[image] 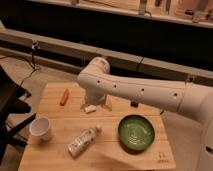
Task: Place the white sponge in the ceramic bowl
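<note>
The white sponge (90,108) lies flat on the wooden table (60,150), at its far middle. My gripper (96,102) hangs from the big white arm (145,92), right above and behind the sponge, and is mostly hidden by the arm's own wrist. The dark-green ceramic bowl (136,132) stands empty on the table's right part, in front and to the right of the sponge.
A white cup (41,128) stands at the front left. A clear plastic bottle (84,140) lies on its side at the front middle. A small orange object (64,96) lies at the far left. A dark chair (10,115) is left of the table.
</note>
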Available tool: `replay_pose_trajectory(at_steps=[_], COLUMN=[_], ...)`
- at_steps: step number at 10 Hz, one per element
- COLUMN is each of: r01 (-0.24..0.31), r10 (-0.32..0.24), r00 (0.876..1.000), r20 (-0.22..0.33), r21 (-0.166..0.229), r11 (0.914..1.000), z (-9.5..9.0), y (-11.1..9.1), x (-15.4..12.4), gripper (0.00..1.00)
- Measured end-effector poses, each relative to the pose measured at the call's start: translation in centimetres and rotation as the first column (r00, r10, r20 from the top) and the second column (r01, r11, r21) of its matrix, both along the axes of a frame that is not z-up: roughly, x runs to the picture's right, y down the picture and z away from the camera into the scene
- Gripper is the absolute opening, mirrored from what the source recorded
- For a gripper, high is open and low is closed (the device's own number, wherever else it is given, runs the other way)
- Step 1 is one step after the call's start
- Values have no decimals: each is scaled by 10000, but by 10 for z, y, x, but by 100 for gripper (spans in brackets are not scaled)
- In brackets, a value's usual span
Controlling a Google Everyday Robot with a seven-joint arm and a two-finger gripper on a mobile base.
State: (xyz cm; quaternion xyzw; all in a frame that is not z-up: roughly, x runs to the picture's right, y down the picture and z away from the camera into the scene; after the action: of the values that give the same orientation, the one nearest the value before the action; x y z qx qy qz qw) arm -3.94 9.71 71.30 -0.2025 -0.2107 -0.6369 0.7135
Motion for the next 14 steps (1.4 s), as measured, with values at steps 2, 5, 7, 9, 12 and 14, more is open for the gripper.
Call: replay_pose_trajectory(at_steps=[2,5,7,9,12,14], r01=[324,1365,1497,1439,1202,1061], r10=[-325,-1427,-1611,-1596,-1411,-1309], r00=[9995,9881,9833,9819,9813,9798], r20=[28,566,845,1022,1307,1512], r21=[297,1011,1273,1461,1559,1617], r11=[9990,9855,9805,9787,9804,9811], z=[-1,1,6,13,32,48], y=[-6,-18,-25,-32,-45,-50], x=[-2,-28,-33,-33,-34,-32], gripper=[80,80,80,80,80,80])
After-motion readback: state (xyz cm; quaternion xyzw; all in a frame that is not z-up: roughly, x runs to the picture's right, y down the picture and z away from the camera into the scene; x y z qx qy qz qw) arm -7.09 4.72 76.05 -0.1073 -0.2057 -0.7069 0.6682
